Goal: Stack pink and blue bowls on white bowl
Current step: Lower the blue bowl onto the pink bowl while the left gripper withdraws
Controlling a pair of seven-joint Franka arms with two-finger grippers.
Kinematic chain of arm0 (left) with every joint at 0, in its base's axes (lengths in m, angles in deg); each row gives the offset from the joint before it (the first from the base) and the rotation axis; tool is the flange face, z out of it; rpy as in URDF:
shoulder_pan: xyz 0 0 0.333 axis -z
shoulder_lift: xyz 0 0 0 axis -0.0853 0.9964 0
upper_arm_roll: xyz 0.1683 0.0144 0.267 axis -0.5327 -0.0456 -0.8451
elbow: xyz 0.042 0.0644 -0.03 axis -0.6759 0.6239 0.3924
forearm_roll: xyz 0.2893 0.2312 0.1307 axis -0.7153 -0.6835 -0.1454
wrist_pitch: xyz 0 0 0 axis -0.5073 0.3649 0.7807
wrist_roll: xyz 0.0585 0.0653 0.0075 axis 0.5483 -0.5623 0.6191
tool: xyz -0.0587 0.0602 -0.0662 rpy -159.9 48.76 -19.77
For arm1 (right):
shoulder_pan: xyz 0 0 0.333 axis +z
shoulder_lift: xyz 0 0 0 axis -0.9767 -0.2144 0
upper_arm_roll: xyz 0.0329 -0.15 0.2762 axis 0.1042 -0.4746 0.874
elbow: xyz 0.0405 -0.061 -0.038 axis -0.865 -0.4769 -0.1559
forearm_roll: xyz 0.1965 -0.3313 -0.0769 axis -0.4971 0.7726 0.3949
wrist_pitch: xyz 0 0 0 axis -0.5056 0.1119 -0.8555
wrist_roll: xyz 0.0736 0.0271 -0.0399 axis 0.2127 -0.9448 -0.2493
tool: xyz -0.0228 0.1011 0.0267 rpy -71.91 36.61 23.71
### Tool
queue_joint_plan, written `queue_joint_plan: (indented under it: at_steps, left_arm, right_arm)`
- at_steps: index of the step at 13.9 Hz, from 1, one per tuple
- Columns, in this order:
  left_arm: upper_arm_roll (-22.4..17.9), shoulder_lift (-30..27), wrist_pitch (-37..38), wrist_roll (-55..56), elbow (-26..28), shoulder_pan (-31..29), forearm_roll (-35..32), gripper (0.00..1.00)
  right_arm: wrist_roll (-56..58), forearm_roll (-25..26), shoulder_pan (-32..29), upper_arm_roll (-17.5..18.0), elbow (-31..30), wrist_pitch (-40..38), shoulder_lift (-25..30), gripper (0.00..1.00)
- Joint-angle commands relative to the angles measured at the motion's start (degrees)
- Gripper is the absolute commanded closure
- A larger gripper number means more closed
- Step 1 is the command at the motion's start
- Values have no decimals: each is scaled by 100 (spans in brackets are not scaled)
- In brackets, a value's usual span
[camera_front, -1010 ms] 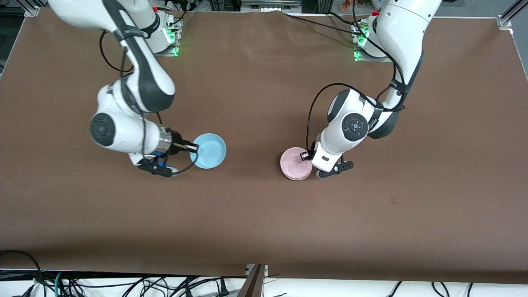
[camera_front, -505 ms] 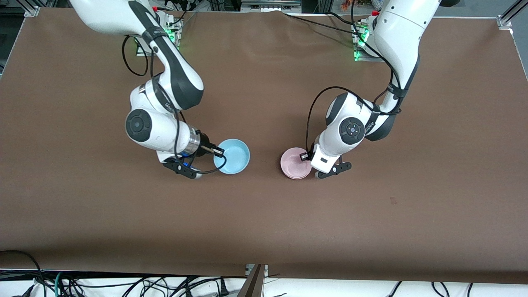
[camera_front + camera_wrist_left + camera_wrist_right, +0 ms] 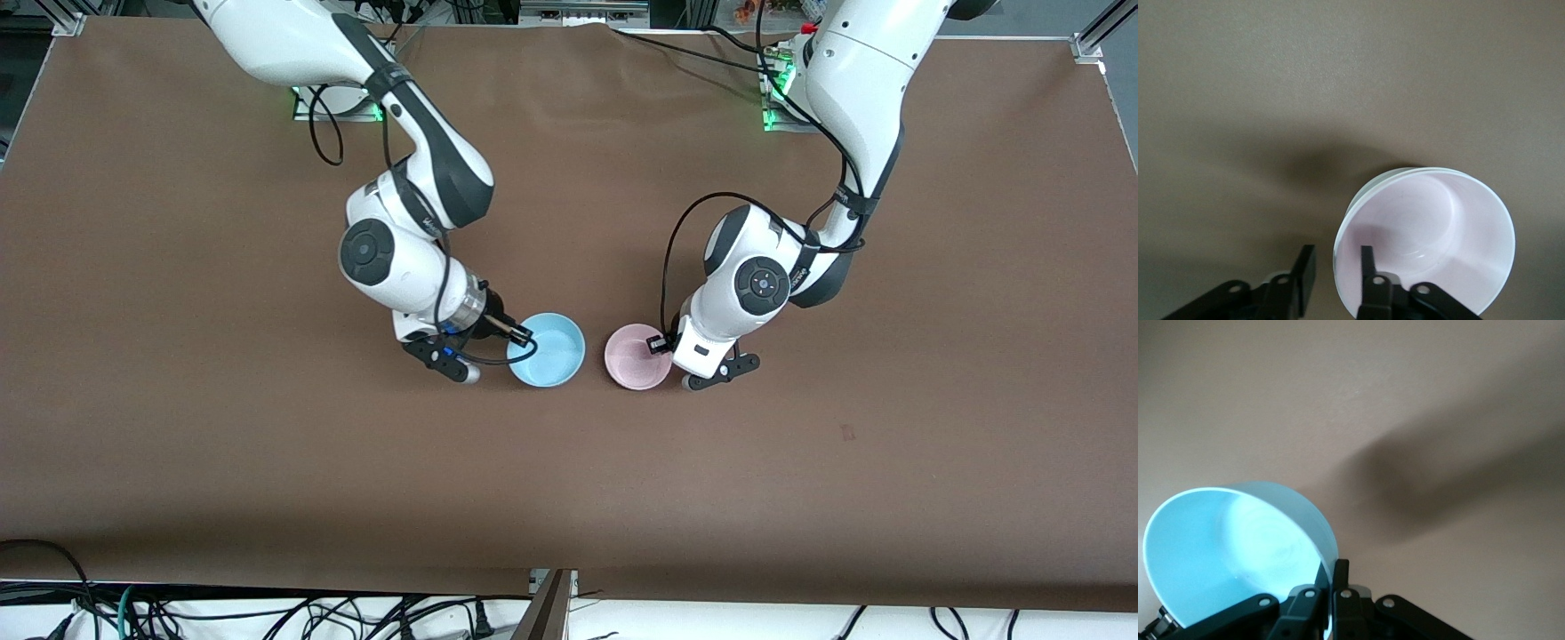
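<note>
The light blue bowl [image 3: 547, 349] hangs tilted well above the table, right beside the pink bowl, on the right arm's side. My right gripper [image 3: 524, 339] is shut on its rim; the right wrist view shows the bowl [image 3: 1225, 547] pinched between the gripper's [image 3: 1330, 587] two fingers. The pale pink bowl [image 3: 636, 356] rests nested in the white bowl, whose rim [image 3: 1371, 183] shows under the pink bowl [image 3: 1431, 233] in the left wrist view. My left gripper [image 3: 658, 344] is open at the pink bowl's edge [image 3: 1337, 257], one finger inside, one outside.
The brown table cover [image 3: 569, 489] is bare around the bowls. The arm bases [image 3: 782, 98] stand at the edge farthest from the front camera. Cables [image 3: 356, 613] hang below the nearest edge.
My right arm has carried the blue bowl a long way toward the pink bowl, now almost beside it. My left gripper and the pink bowl have barely moved.
</note>
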Motion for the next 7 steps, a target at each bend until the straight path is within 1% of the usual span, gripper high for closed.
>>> queue_joint_plan:
  at_steps: [1,4,5,7]
  left_arm:
    - [-15,69,29,-26,-305,-34,192,50]
    - [-15,16,55,-35,-368,-130,183,50]
    - [-15,7,81,-44,-498,-200,183,50]
    - [-7,-2,449,-52,-867,-324,183,50]
  right_arm:
    - [-411,-64,193,-20,526,20,-352,100]
    - [-667,-55,325,-28,650,212,-502,100]
    - [-711,-55,369,-28,642,274,-528,100]
    - [-755,-63,405,-28,650,380,-572,100]
